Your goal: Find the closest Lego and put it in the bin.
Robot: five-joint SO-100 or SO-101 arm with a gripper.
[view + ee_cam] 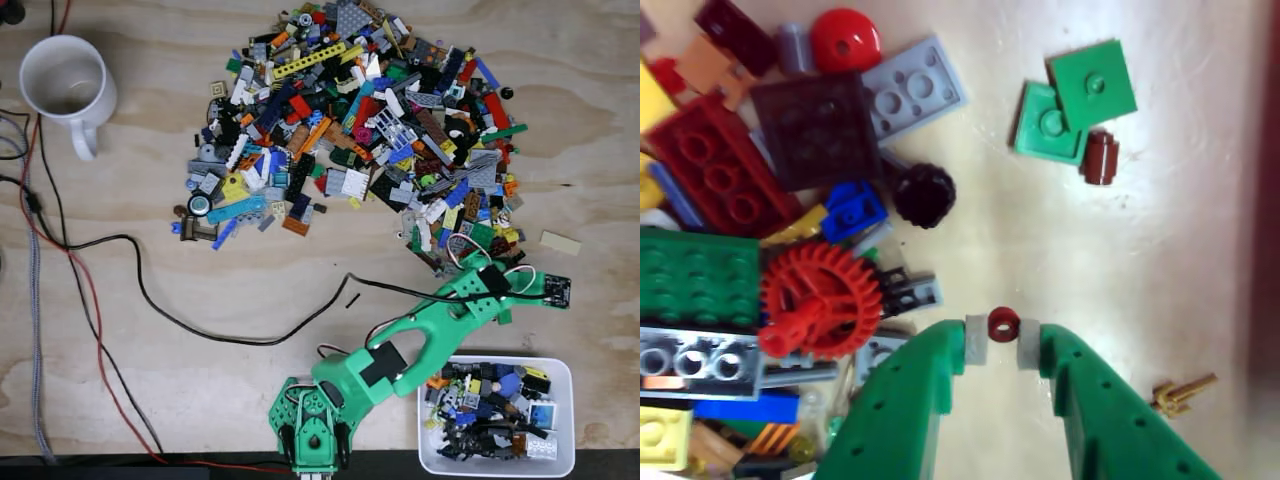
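1. A small red ring [1002, 323] is pinched between the end effector [1002, 343] pads, nearly closed, in the wrist view.
2. The grasp step is judged done; the pile [360, 130] lies just beside.
3. Next, a lift and swing to the bin [566, 372], near the arm's base on the desk [150, 300], is called for.

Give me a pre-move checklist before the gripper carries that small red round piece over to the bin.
1. Small red round piece sits between the gripper fingertips: ok.
2. Grip firm enough to lift: cannot tell.
3. No neighbouring piece caught; red gear lies off to the left in the wrist view: ok.
4. Bin in place near the arm's base: ok.
5. Room in the bin: ok, partly filled.
6. Black cable clear of the path: cannot tell.
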